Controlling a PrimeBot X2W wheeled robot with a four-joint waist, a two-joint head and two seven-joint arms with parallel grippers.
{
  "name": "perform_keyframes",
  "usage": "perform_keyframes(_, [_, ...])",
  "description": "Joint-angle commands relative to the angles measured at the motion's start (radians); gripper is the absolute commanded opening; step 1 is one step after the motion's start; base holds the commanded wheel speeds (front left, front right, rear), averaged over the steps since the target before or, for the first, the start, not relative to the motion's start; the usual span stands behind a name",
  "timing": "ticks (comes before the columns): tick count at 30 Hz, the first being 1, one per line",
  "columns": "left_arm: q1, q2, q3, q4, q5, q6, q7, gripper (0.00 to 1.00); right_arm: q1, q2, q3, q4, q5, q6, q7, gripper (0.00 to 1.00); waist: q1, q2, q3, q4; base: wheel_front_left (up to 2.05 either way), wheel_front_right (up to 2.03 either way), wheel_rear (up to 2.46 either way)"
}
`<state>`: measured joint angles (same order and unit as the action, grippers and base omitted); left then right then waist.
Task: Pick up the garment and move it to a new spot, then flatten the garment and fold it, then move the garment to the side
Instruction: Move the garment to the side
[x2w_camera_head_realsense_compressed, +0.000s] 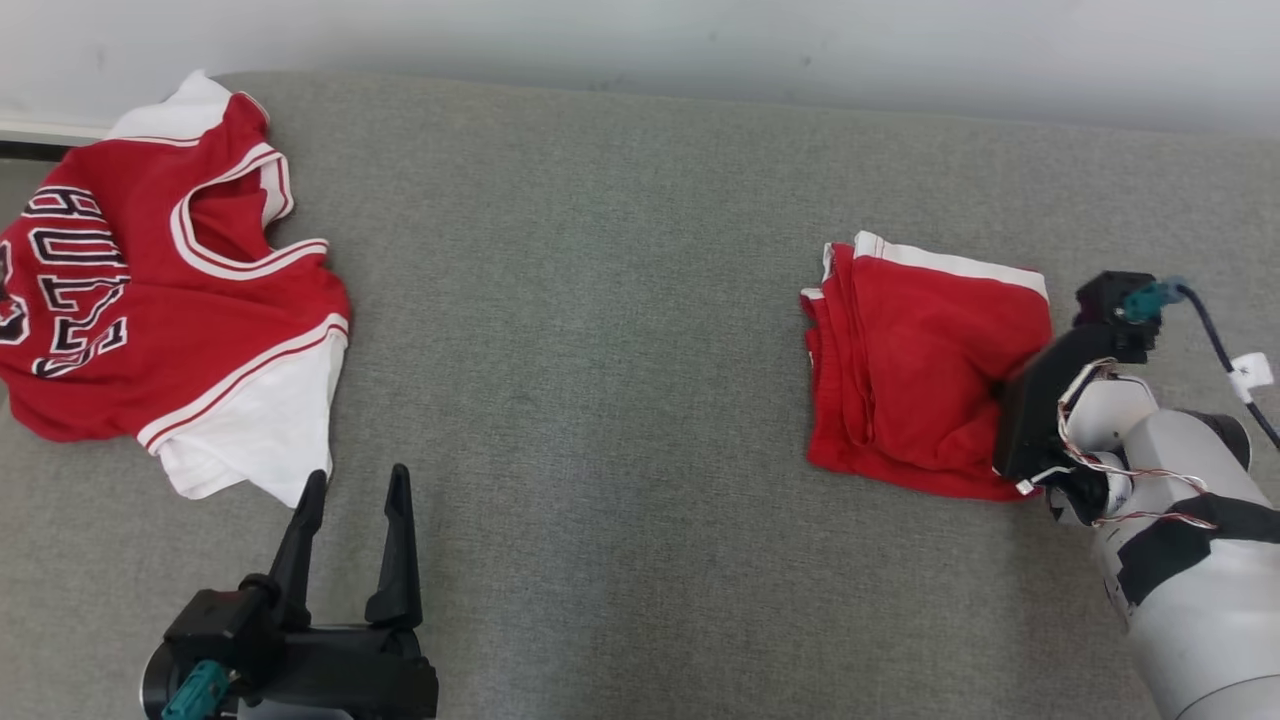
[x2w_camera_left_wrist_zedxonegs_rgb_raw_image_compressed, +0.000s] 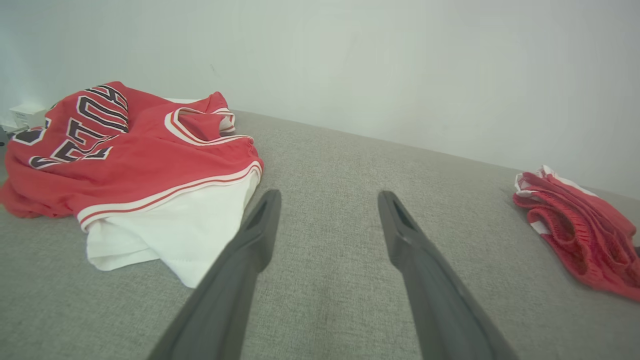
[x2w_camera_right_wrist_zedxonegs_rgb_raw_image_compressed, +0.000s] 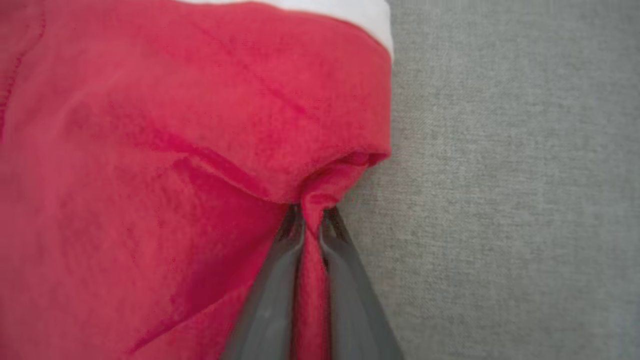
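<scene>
Red-and-white jersey (x2w_camera_head_realsense_compressed: 150, 300) lies crumpled at far left on grey fabric surface (x2w_camera_head_realsense_compressed: 600, 420), white hem on near side. My left gripper (x2w_camera_head_realsense_compressed: 358, 476) sits near left, just beside that hem, fingers spread wide, nothing between them; cannot tell if it touches cloth. Folded red garment (x2w_camera_head_realsense_compressed: 920, 370) with white band lies at right, well apart from jersey. My right gripper (x2w_camera_right_wrist_zedxonegs_rgb_raw_image_compressed: 312, 220) at its near-right edge, fingers drawn narrow, pinching raised fold of red cloth.
</scene>
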<state>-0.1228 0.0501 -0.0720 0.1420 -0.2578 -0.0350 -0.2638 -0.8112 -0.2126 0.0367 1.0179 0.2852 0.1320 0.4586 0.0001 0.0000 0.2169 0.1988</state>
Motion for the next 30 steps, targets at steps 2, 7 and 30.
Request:
perform_keyframes(2, [-0.014, 0.0, 0.012, -0.003, 0.003, -0.002, -0.001, 1.0, 0.021, -0.005, 0.04, 0.004, -0.015, -0.003, 0.016, 0.0, -0.0001, 0.0, 0.01, -0.025, 0.0, 0.0, 0.0])
perform_keyframes(7, [-0.025, 0.0, 0.038, -0.017, 0.041, -0.012, -0.001, 1.0, -0.012, -0.048, 0.152, -0.066, -0.001, -0.003, 0.029, 0.0, -0.0001, 0.0, 0.034, -0.088, 0.0, 0.0, 0.0])
perform_keyframes(30, [-0.142, 0.05, 0.041, -0.142, 0.164, -0.068, -0.001, 1.0, -0.139, -0.466, 0.418, -0.177, -0.098, -0.003, -0.235, 0.0, -0.0001, 0.0, 0.246, -0.368, 0.0, 0.0, 0.0])
